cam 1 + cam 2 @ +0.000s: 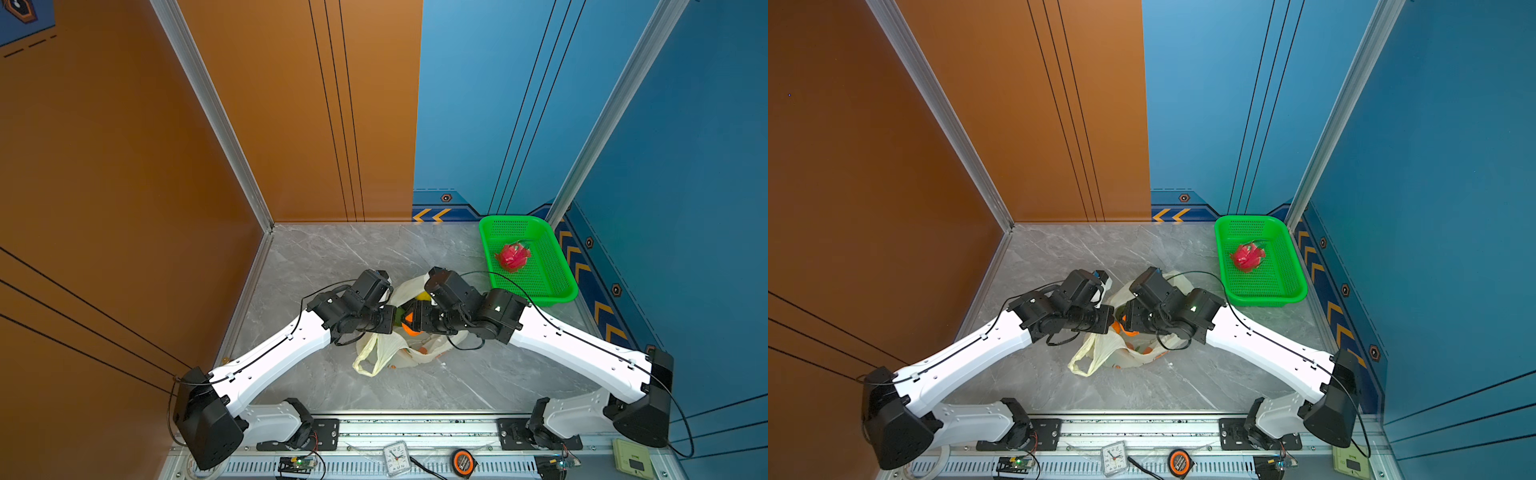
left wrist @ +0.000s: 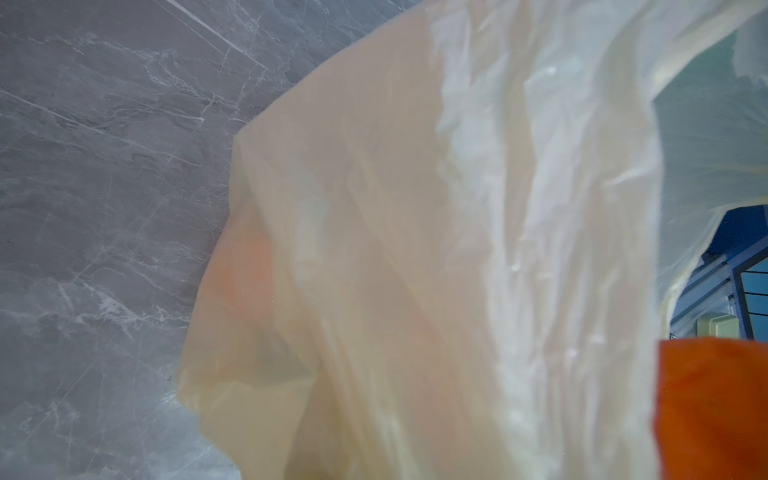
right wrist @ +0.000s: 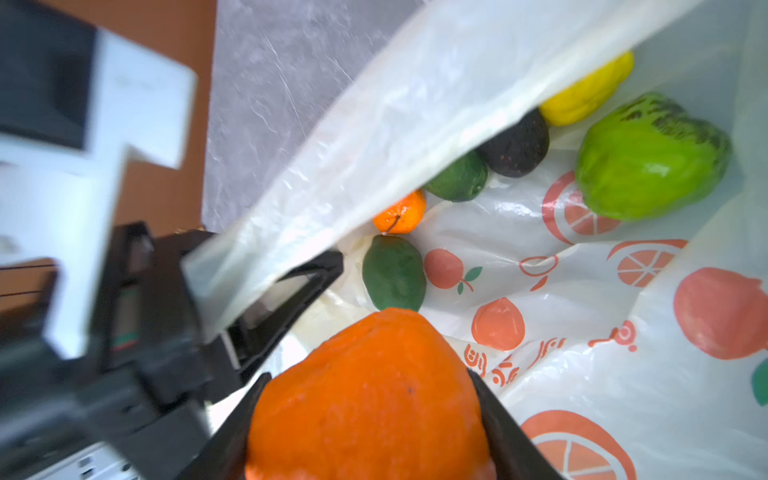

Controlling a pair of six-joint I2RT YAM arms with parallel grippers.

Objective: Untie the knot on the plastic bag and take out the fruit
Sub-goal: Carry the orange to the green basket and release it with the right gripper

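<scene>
Front rail: a clock [image 1: 397, 457] and a tape measure [image 1: 462, 461] lie between the arms' bases.
Worktop [image 1: 332, 266]: grey marble; it carries everything listed below.
Plastic bag [image 1: 384, 353]: lies mid-worktop between the two arms. One handle loop trails toward the front, and the mouth stands open.
Left hand [image 3: 291, 286]: pinched fully closed on the bag's upper edge, holding that flap up. In the left wrist view the film fills most of the picture.
Right hand [image 3: 370, 376]: jaws partly apart, one finger on each side of the big orange [image 3: 365, 415], gripping it at the bag's open mouth.
Fruit in the bag: a dark green piece [image 3: 394, 272] lies just past the big orange. Beyond it come a small orange [image 3: 401, 212], a second green piece [image 3: 457, 176], a dark avocado [image 3: 515, 145], a bright green one [image 3: 648, 162] and a yellow one [image 3: 590, 91].
Green basket [image 1: 485, 249]: at the far right corner of the worktop, apart from the bag.
Dragon fruit [image 1: 513, 257]: pink-red, lying inside the basket.
</scene>
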